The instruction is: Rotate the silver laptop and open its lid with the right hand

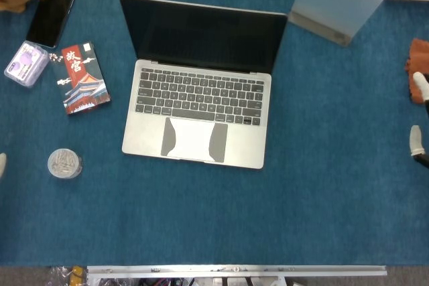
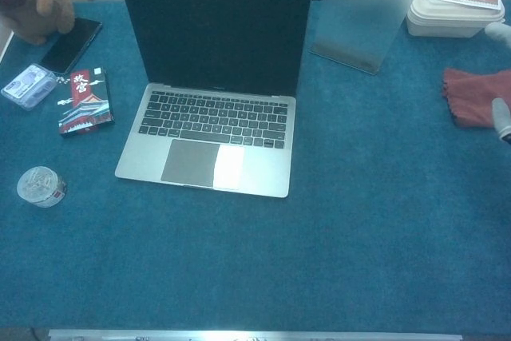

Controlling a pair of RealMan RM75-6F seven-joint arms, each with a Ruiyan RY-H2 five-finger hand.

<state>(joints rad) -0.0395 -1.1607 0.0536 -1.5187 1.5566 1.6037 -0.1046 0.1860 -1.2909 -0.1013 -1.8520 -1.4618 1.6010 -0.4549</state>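
Silver laptop (image 1: 198,108) open mid-counter (image 1: 322,205), dark screen upright, keyboard facing the near edge. Left of it: card box (image 1: 85,79), black phone (image 1: 52,13), small clear case (image 1: 27,63), round tin (image 1: 64,163). Right hand (image 1: 419,118): only pale fingertips at the right edge.

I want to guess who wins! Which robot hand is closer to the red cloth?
Right. The right hand shows fingertips beside the red cloth; the left hand sits far across the table's opposite edge.
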